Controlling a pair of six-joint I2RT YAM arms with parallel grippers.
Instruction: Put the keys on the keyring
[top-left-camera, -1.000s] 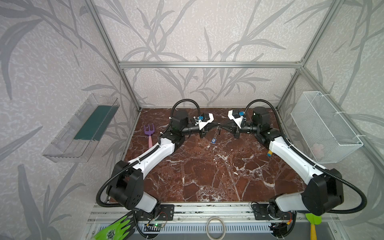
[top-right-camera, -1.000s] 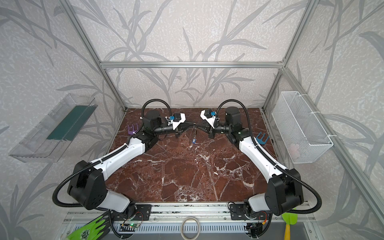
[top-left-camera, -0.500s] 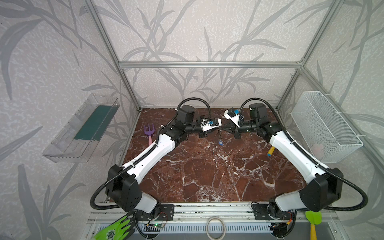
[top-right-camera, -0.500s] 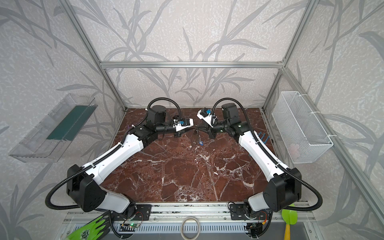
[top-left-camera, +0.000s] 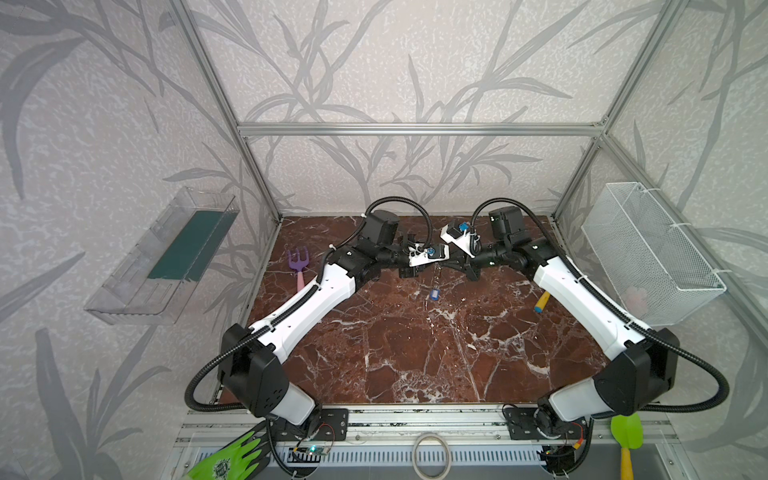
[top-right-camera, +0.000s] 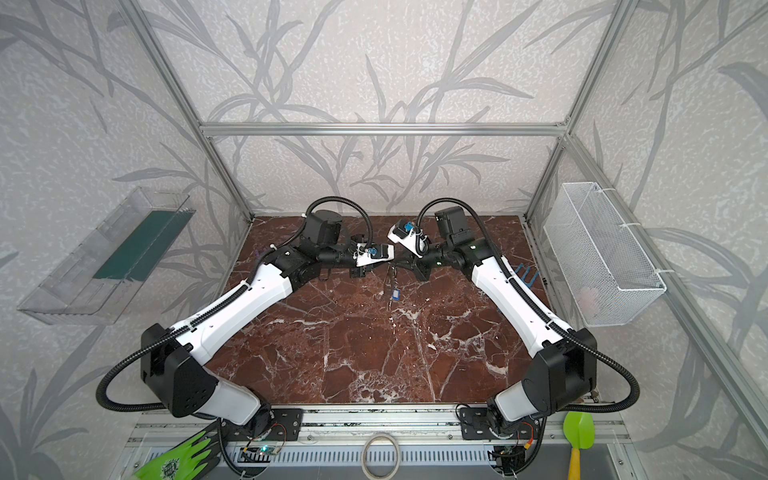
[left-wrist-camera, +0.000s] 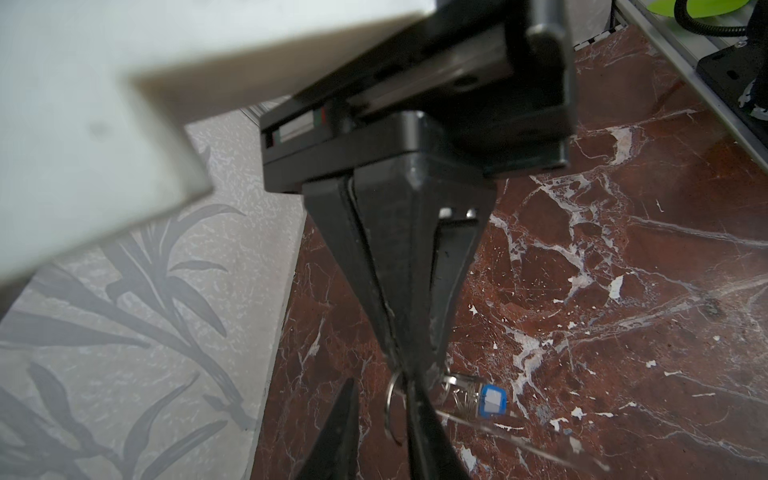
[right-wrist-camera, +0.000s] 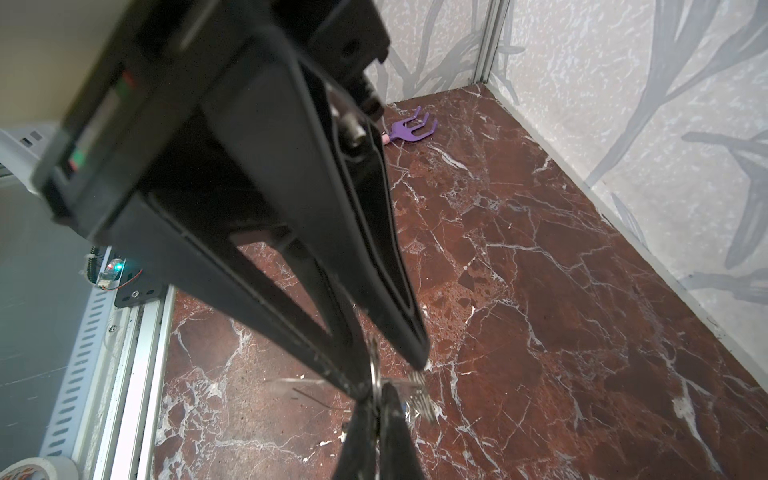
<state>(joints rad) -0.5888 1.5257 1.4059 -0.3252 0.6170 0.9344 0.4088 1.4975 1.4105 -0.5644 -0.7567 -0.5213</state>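
**Front rail, nearest the camera.** One pale ring of tape, lying flat on the rail. One bright green glove, at the left corner. One lime-green spatula with a yellow handle, at the right corner.

**Surface.** One red-brown, white-veined marble-patterned table. Both white-and-black arms reached from its front edge toward the rear middle.

**Rear middle, held above the table.**
- One small thin silver wire keyring sat at the point where the two grippers met nose to nose.
- Right gripper: its black wedge-shaped fingers were pressed together, and the keyring ran in at their tips.
- Left gripper: its fingers stood apart, one on either side of the keyring. Contact with the wire could not be told.
- One silver key with a blue rectangular plastic tag hung just beside and below the keyring. It showed in both top views as a blue speck under the meeting point. The fingers hid its join to the wire.
- A second key could not be made out; there was only a blur of silver metal by the fingertips.

**Rear of the table.** One purple plastic toy fork lay near the left wall. One yellow-and-blue handle was partly under the right arm. One blue toy rake lay by the right wall.

**Walls.** One clear plastic shelf with a dark green liner was on the left. One white wire-mesh basket was on the right.
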